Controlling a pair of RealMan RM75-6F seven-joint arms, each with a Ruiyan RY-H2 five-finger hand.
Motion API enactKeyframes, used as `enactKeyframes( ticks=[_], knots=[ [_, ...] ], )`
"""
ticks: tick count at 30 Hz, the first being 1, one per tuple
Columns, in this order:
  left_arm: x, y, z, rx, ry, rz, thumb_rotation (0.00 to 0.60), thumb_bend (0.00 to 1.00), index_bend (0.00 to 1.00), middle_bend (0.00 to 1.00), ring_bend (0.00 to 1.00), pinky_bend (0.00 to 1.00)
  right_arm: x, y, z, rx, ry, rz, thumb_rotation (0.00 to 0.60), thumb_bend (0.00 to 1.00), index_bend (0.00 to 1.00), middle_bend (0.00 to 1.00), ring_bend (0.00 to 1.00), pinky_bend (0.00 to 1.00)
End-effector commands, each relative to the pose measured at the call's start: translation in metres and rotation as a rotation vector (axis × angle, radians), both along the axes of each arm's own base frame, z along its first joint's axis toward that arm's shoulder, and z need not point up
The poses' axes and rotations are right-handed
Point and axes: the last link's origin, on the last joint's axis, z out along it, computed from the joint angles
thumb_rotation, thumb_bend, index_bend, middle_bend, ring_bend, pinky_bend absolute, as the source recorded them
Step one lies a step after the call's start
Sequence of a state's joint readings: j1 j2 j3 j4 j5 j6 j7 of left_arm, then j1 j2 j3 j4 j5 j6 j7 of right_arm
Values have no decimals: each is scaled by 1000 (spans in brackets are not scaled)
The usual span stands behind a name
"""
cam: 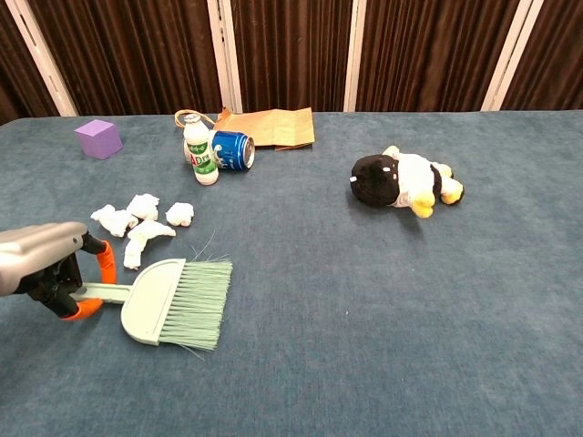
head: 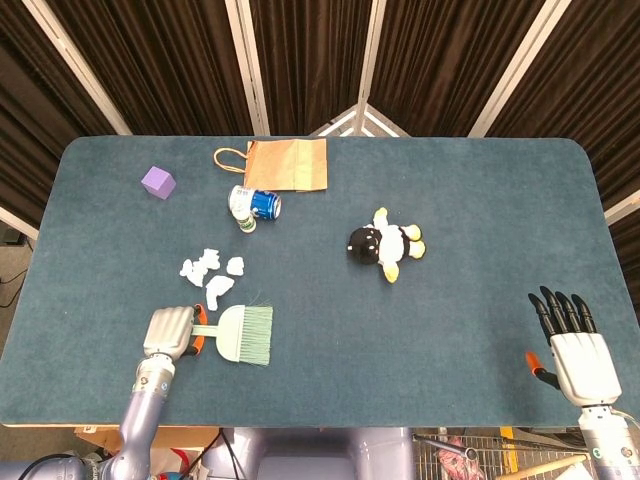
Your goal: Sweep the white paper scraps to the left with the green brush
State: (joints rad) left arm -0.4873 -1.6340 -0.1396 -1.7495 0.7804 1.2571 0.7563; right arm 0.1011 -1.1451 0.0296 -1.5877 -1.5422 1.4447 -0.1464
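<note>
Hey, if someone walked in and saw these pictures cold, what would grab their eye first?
Probably the left hand gripping the green brush at the near left of the table, just short of the white paper scraps. Next, the black, white and yellow plush toy lying alone right of centre. The right hand rests open at the near right corner.

Pale green brush (cam: 176,303) lying flat near the left front, bristles pointing right, crumpled white paper scraps (cam: 141,223) clustered just beyond it
</note>
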Motion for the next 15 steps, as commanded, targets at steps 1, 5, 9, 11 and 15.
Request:
enactKeyframes(
  ticks=[1, 5, 9, 11, 15],
  knots=[
    [12, 0, 17, 30, -40, -34, 600, 725, 767, 1000, 1000, 1000, 0, 0, 0, -1, 0, 1, 600, 321, 0, 0, 0, 12],
    [31, -1, 34, 51, -71, -86, 600, 727, 772, 1000, 1000, 1000, 0, 1, 0, 2, 1, 2, 600, 321, 0, 0, 0, 13],
    [53, 6, 45, 76, -72, -146, 600, 731, 776, 1000, 1000, 1000, 1, 1, -1, 4, -2, 2, 600, 321, 0, 0, 0, 12],
    [61, 14, 46, 87, -61, -160, 600, 732, 778, 1000, 1000, 1000, 1, 2, -1, 2, -4, 3, 600, 322, 0, 0, 0, 13],
    [74, 33, 42, 98, -16, -174, 600, 732, 780, 1000, 1000, 1000, 0, 1, 0, -2, -10, -5, 600, 321, 0, 0, 0, 13]
  ],
)
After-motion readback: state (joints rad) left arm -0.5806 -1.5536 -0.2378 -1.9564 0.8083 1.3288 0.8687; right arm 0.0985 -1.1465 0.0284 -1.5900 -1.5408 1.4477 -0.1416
